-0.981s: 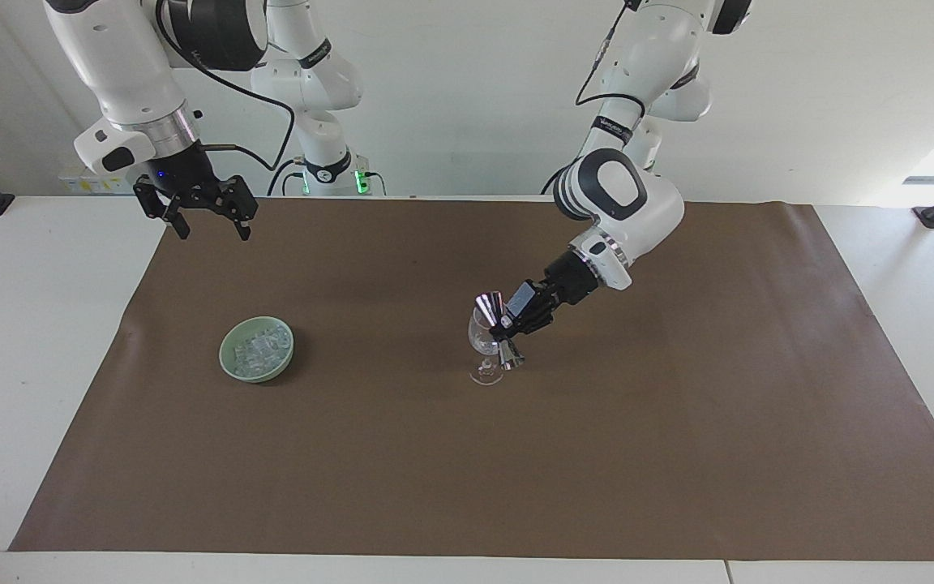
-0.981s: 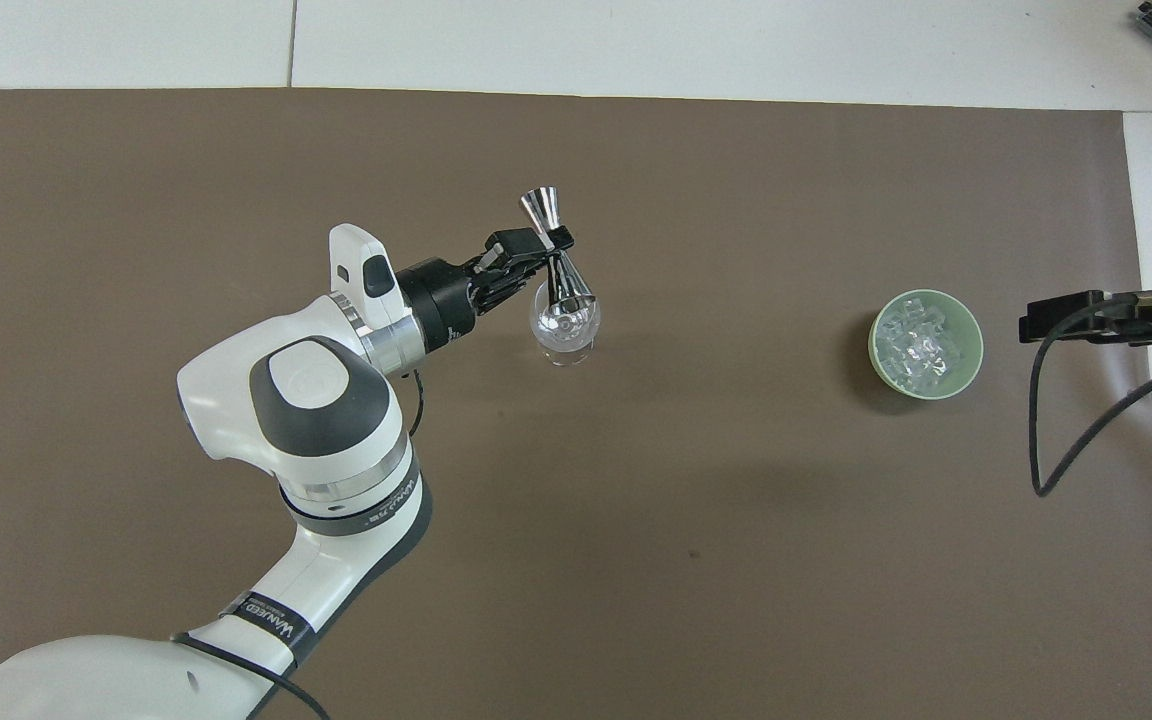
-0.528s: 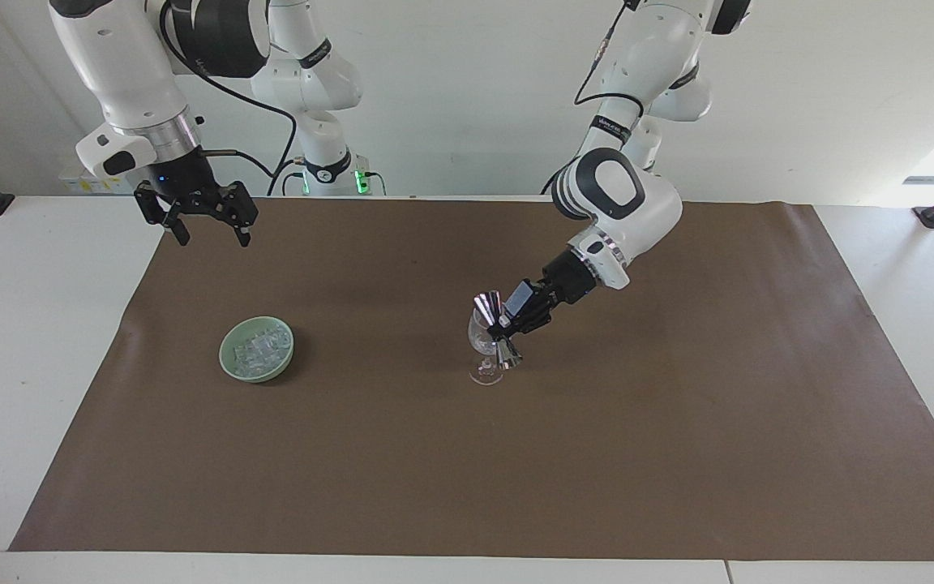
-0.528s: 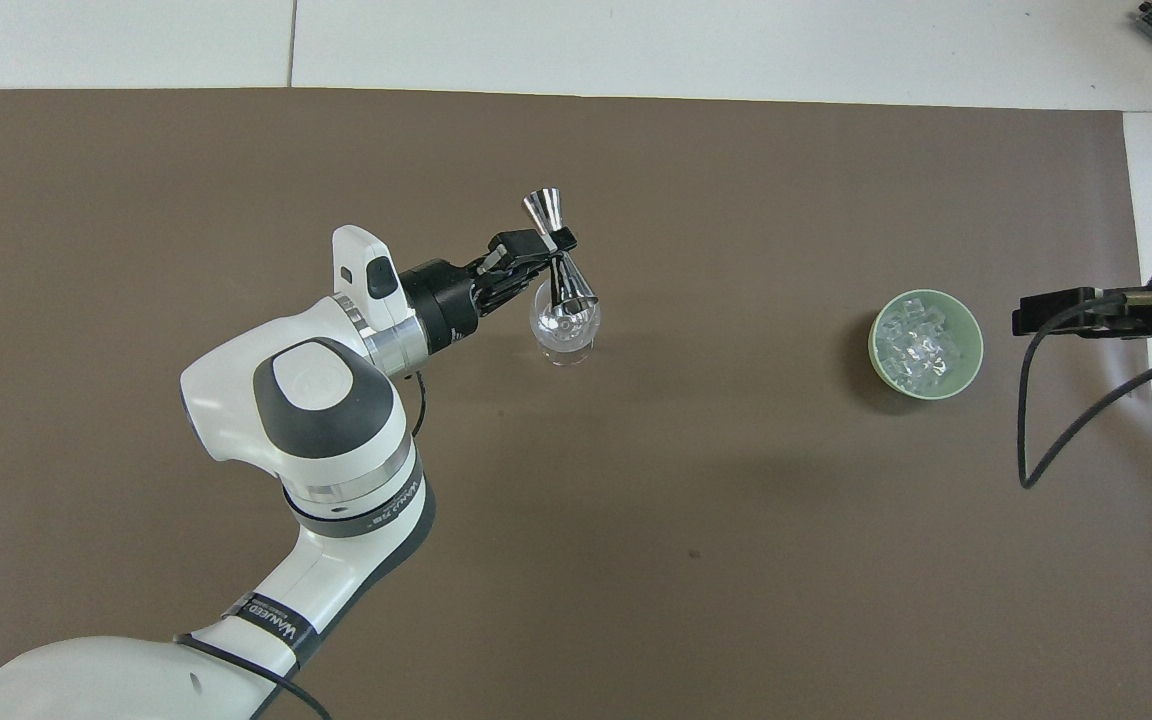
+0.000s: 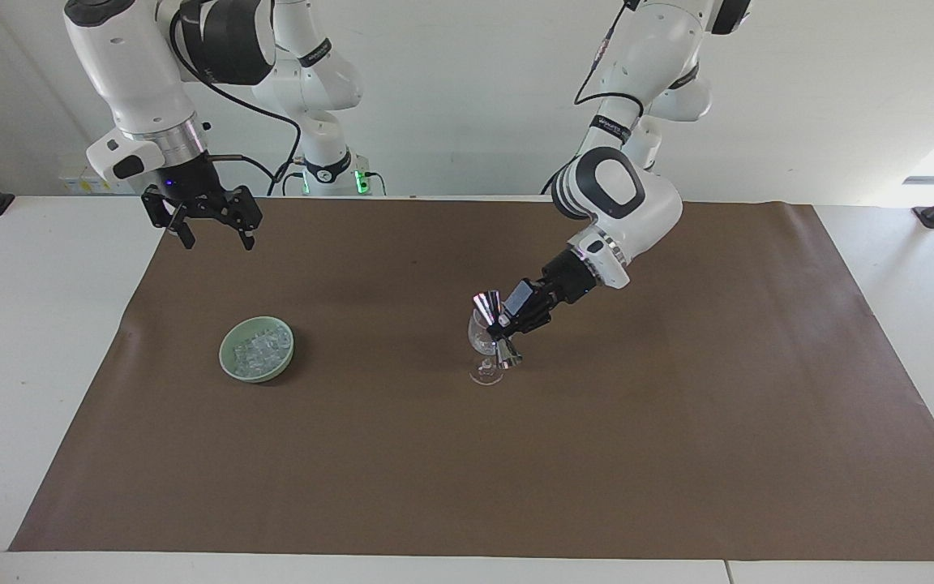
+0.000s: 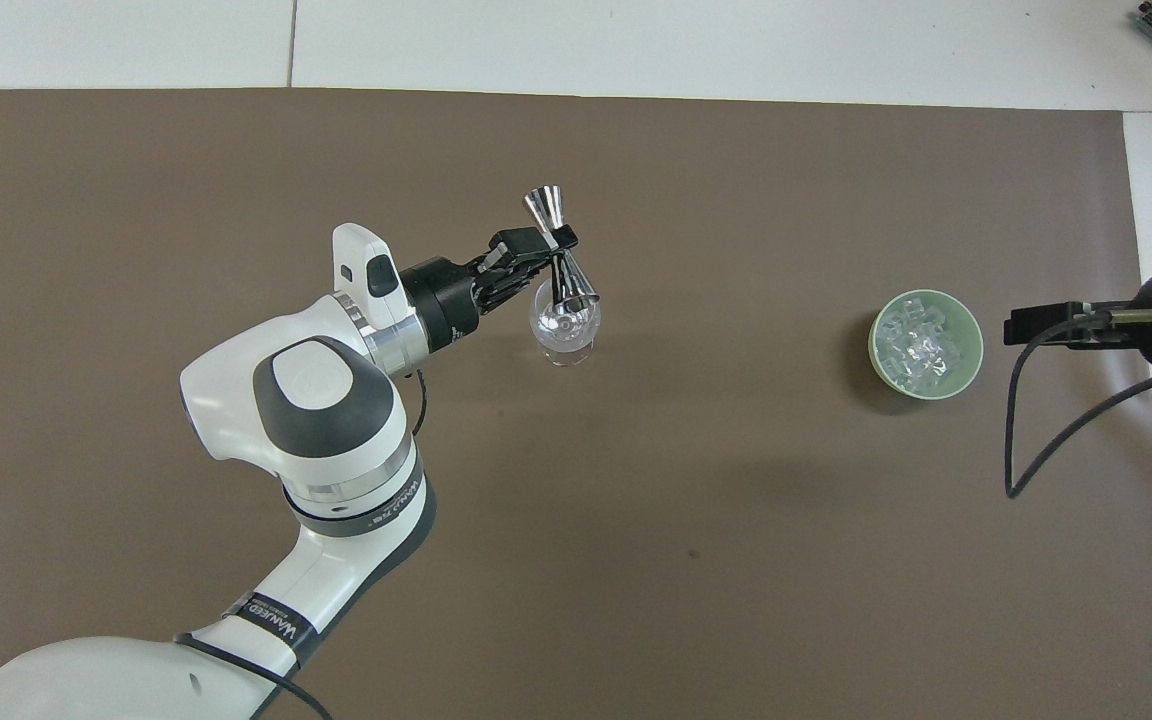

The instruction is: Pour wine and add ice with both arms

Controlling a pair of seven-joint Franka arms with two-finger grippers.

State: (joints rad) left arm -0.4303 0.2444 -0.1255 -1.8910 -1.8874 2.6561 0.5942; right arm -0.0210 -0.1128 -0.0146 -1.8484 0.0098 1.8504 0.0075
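A few bits of writing show: small white words on the dark bands round the left arm (image 6: 266, 625), too small to read. The left gripper (image 5: 507, 323) is clenched on the waist of a silver jigger (image 5: 497, 331), tipped over the rim of the wine glass (image 5: 484, 350) standing mid-mat. The right gripper (image 5: 210, 219), its jaws spread and holding nothing, has barely moved since a second ago, and hangs over the mat between the robots and the green bowl (image 5: 256, 349). The ice (image 6: 921, 340) lies heaped in that bowl, toward the right arm's end of the table. A brown mat (image 5: 516, 454) covers the white table (image 5: 21, 341); a pale wall (image 5: 467, 97) stands at the robots' backs.
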